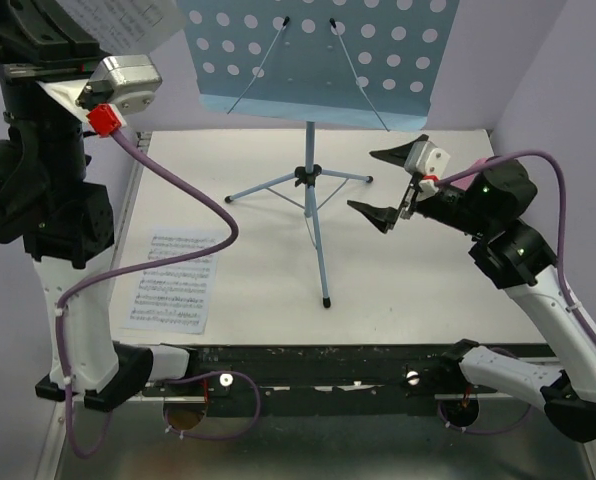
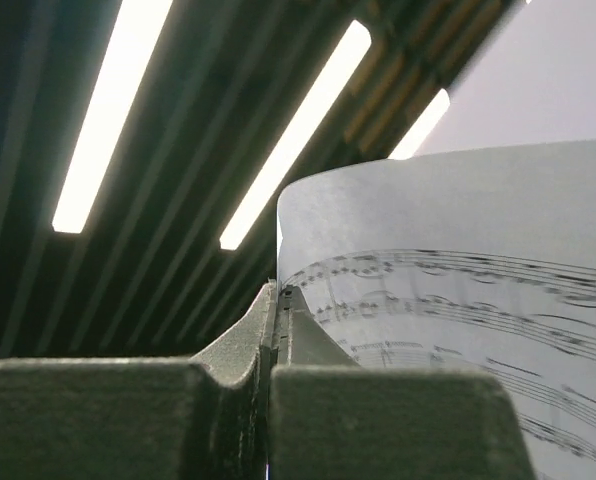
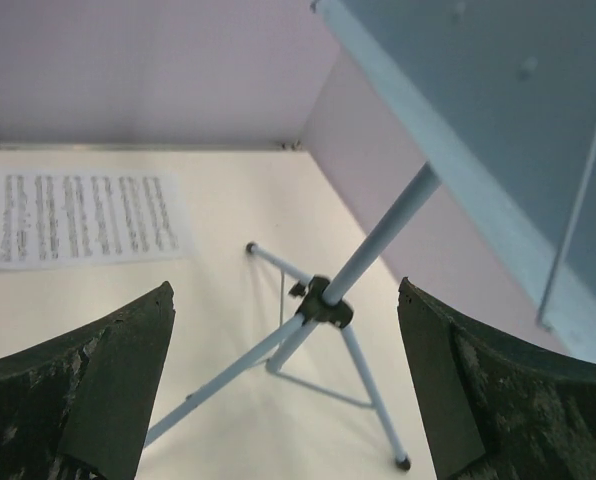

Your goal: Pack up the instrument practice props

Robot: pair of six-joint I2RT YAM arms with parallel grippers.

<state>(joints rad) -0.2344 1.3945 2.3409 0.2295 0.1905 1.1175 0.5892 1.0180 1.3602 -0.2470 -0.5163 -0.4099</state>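
The light-blue music stand (image 1: 314,170) rises on its tripod at the back middle of the table, its hole-punched desk (image 1: 318,50) on top. One white sheet-music page (image 1: 175,278) lies flat on the table at the left. My left gripper (image 1: 83,30) is raised high at the top left, shut on the edge of another sheet-music page (image 2: 458,300). My right gripper (image 1: 386,184) hovers just right of the stand's pole (image 3: 378,240), wide open with nothing between its fingers. Through that gap I look at the tripod hub (image 3: 323,300).
Lilac walls close in the table at the back and on both sides. The stand's three thin legs (image 1: 268,187) spread over the table's middle. A dark rail (image 1: 308,365) runs along the near edge between the two arm bases.
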